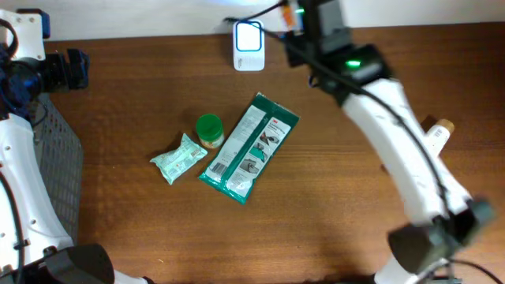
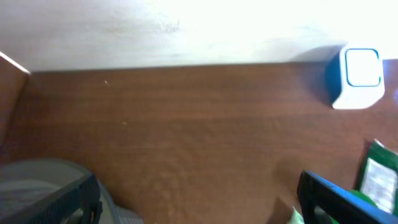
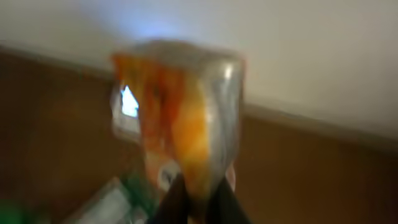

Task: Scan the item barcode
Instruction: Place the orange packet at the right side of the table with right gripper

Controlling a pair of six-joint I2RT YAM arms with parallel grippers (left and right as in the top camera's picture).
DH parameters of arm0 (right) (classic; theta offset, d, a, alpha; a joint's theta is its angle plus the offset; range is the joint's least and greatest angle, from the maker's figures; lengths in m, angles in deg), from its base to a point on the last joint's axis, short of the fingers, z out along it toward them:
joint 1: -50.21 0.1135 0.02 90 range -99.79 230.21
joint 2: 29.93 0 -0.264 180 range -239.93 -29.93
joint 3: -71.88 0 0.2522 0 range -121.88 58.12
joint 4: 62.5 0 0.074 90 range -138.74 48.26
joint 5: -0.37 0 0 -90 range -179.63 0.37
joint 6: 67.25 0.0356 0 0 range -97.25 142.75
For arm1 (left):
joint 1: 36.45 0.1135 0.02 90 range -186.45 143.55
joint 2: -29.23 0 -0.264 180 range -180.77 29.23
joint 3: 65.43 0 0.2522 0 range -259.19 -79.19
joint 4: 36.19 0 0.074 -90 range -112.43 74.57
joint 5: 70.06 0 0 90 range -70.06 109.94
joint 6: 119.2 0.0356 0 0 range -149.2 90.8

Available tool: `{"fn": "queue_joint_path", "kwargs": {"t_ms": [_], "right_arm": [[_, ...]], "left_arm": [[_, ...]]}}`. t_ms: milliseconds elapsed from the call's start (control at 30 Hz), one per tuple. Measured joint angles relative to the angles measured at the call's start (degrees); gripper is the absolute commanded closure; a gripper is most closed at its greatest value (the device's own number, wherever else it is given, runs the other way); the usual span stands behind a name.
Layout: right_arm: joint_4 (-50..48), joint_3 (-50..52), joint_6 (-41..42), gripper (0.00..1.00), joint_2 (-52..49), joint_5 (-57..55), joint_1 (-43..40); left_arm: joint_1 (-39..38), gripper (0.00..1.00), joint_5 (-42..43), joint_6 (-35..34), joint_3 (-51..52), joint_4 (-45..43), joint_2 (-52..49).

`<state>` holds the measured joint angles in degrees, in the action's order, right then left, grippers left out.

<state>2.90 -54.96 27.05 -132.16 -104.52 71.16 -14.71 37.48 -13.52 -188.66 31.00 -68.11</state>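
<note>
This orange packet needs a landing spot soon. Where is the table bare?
Bare wood lies between the long green pack and the table's robot-side edge, and between the scanner and the wire basket. The middle is crowded: jar, small pouch and pack lie close together.

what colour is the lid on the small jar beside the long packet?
The jar lid is green, clearest in the overhead view.

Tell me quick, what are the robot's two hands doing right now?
Left gripper: open, holding nothing.
Right gripper: shut on an orange packet in shiny clear wrap, blurry here.
</note>
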Motion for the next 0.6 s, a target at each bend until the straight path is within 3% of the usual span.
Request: {"fn": "queue_joint_path", "kwargs": {"t_ms": [67, 167, 267, 300, 400, 433, 467, 567, 600], "right_arm": [[15.8, 0.4, 9.2, 0.96, 5.0, 1.6, -6.5], [26.4, 4.8, 16.6, 0.96, 4.9, 7.0, -20.5], [15.6, 22.1, 18.2, 0.96, 3.6, 14.0, -33.8], [5.8, 29.1, 18.2, 0.89, 3.8, 17.1, -37.1], [-5.0, 40.8, 17.9, 0.61, 3.5, 21.5, -41.1], [-5.4, 41.5, 16.9, 0.49, 3.5, 22.1, -41.1], [-4.5, 41.6, 16.2, 0.46, 3.5, 22.6, -41.1], [7.7, 36.3, 10.3, 0.46, 3.3, 28.9, -40.6], [10.7, 31.5, 7.1, 0.51, 3.6, 33.6, -39.0]], "left_arm": [[0.0, 0.01, 0.0, 0.0, 0.0, -0.1, 0.0], [0.0, 0.01, 0.0, 0.0, 0.0, -0.1, 0.0], [0.0, 0.01, 0.0, 0.0, 0.0, -0.1, 0.0], [0.0, 0.01, 0.0, 0.0, 0.0, -0.1, 0.0], [0.0, 0.01, 0.0, 0.0, 0.0, -0.2, 0.0], [0.0, 0.01, 0.0, 0.0, 0.0, -0.1, 0.0], [0.0, 0.01, 0.0, 0.0, 0.0, -0.1, 0.0], [0.0, 0.01, 0.0, 0.0, 0.0, 0.6, 0.0], [0.0, 0.01, 0.3, -0.4, 0.0, 1.6, 0.0]]}}
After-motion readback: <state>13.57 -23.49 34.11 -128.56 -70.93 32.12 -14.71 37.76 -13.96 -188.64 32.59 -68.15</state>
